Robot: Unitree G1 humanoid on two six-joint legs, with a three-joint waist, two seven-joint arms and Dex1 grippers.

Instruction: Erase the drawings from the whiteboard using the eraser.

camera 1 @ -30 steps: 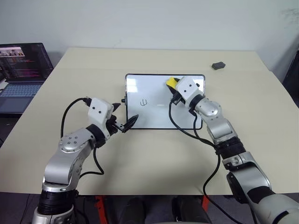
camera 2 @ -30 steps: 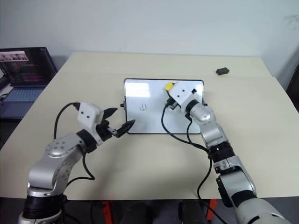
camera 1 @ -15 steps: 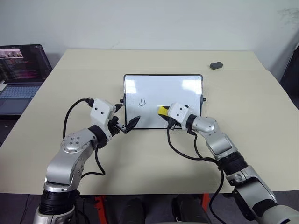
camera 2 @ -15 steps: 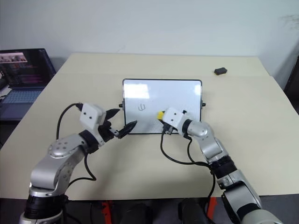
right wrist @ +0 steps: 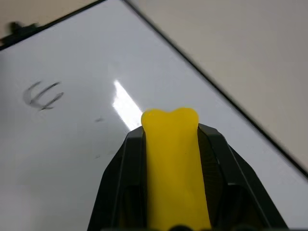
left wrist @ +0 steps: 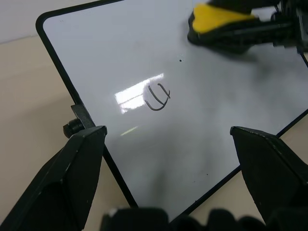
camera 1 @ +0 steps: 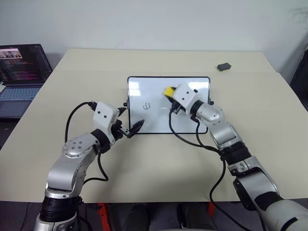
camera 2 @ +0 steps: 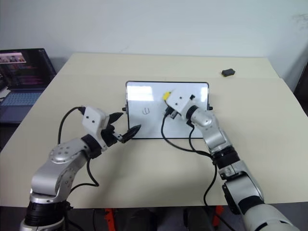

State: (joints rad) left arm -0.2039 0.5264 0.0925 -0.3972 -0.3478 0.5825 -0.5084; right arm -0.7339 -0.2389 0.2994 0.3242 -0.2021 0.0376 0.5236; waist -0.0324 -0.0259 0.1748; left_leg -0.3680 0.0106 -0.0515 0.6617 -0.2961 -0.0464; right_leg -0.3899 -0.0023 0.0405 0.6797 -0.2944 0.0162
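While my right fingers pinch the eraser and my left fingers stand spread, one drawing on the whiteboard needs wiping.

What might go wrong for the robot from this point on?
One small drawing is left on the whiteboard, off to the side of the eraser clamped in the right gripper, so a sweep may miss it. The left gripper sits open at the board's edge without clamping it, so a hard wipe might slide the board.
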